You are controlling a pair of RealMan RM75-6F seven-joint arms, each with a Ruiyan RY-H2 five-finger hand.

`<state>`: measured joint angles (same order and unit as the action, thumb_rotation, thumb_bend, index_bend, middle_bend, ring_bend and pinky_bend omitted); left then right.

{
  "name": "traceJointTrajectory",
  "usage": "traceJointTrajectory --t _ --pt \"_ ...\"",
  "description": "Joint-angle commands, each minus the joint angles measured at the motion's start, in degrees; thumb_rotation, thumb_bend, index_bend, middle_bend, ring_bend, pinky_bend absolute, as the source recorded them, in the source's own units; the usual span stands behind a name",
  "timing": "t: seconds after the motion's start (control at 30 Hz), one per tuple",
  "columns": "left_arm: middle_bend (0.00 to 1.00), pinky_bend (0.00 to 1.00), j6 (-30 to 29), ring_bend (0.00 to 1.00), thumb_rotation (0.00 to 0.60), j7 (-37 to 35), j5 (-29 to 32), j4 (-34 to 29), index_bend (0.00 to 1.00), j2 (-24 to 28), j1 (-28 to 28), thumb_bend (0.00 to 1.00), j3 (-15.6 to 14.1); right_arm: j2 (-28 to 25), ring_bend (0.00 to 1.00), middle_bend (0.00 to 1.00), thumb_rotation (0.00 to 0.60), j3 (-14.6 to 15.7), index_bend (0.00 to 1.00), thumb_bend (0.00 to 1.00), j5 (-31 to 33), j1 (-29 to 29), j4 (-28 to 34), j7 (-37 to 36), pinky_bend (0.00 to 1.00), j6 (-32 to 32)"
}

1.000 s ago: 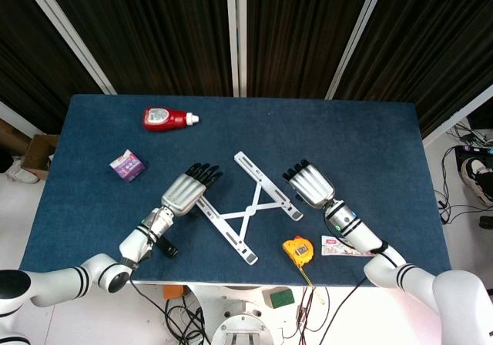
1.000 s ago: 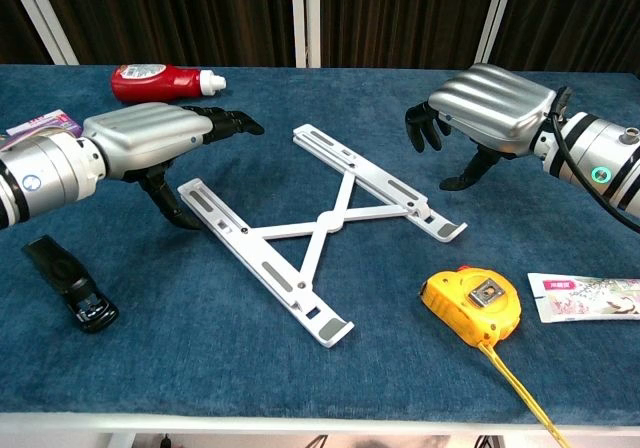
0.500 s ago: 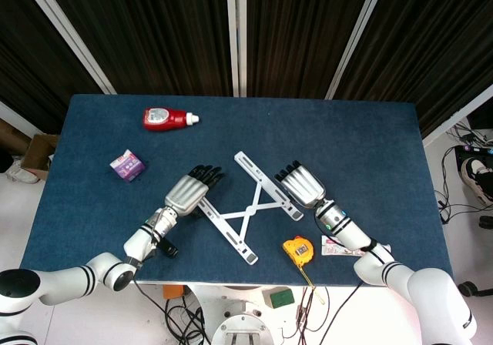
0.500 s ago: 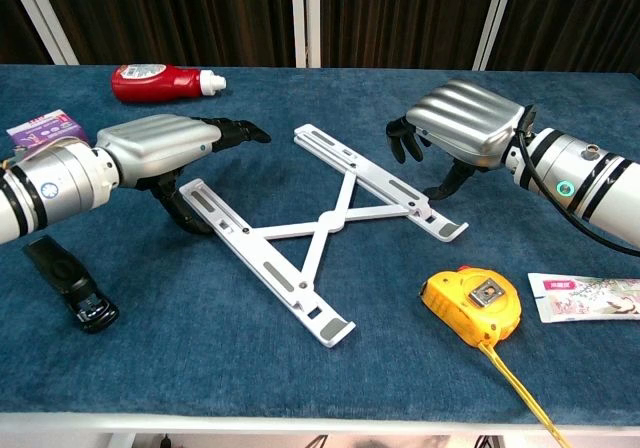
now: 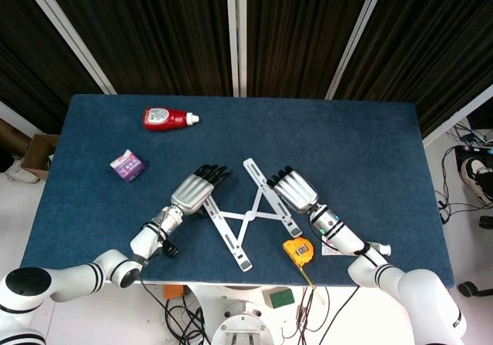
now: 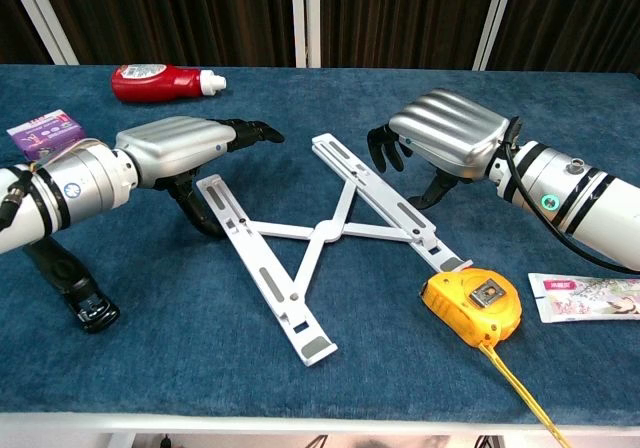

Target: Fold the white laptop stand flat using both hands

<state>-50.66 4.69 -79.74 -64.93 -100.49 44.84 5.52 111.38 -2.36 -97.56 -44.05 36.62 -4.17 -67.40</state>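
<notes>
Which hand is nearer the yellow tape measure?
Right. The right hand sits just behind the yellow tape measure, just outside the white stand's right rail; the left hand is across the stand.

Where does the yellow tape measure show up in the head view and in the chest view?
Head view: the yellow tape measure lies near the table's front edge, right of centre, just below the white laptop stand.
Chest view: the tape measure sits lower right, its tape trailing toward the bottom edge.
Shared landmark: in both, it lies by the near end of the stand's right rail, below the right hand.
</notes>
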Motion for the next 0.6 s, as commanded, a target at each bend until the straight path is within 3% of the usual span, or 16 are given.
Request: traceJointTrajectory --t 0.03,0.6 --pt "0.0 0.09 0.0 0.0 0.6 -0.5 -0.3 0.5 0.0 -0.4 0.2 0.03 0.0 0.5 0.48 0.58 0.6 0.3 0.54 0.0 0.2 0.3 0.2 -0.3 0.5 -0.6" --pt "0.0 0.09 0.4 0.0 0.6 -4.1 -1.3 4.8 0.0 -3.9 2.8 0.03 1.4 3.2 0.48 0.58 0.6 0.9 0.54 0.0 0.6 -0.1 1.7 -1.1 0.5 -2.3"
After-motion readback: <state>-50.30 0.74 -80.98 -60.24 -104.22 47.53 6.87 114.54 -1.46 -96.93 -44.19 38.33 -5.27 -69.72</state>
